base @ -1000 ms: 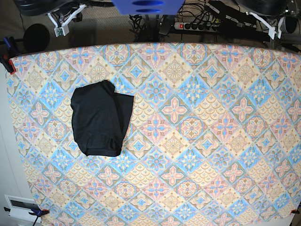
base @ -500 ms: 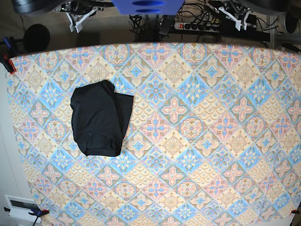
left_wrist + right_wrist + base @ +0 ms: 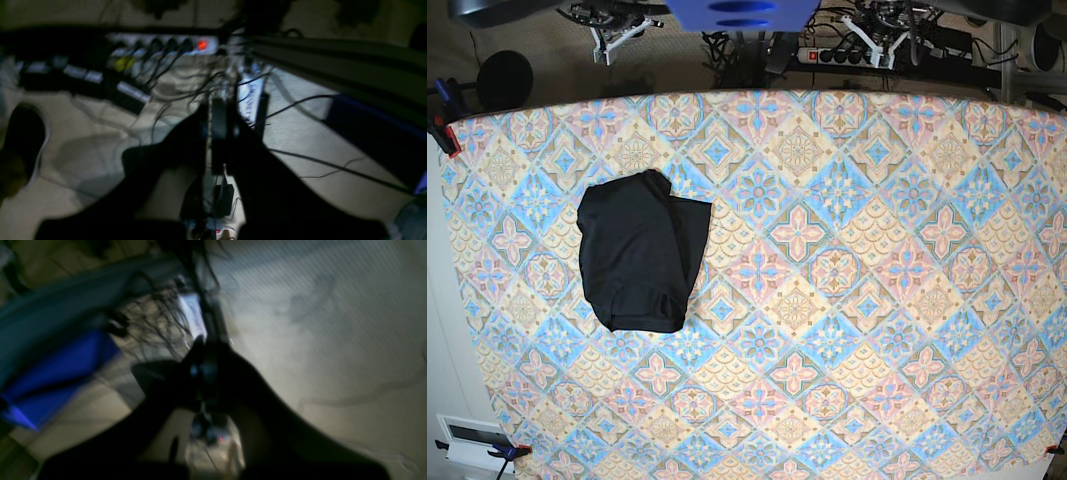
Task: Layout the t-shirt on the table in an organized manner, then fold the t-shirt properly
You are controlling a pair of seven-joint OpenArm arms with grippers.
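The black t-shirt (image 3: 639,252) lies folded into a compact, roughly rectangular bundle on the left half of the patterned table (image 3: 847,300). Both grippers hang beyond the table's far edge, well away from the shirt. My right gripper (image 3: 613,40) is at the top left of the base view and my left gripper (image 3: 875,42) at the top right. The left wrist view has the left gripper (image 3: 218,133) shut and empty above the floor. The blurred right wrist view has the right gripper (image 3: 206,370) shut with nothing in it.
A power strip (image 3: 160,45) with a red light and tangled cables lies on the floor behind the table. A blue mount (image 3: 742,12) sits at the top centre. Red clamps (image 3: 441,135) grip the table's left edge.
Both arms have swung inward along the far side of the table, toward the centre mount. The t-shirt has not moved.
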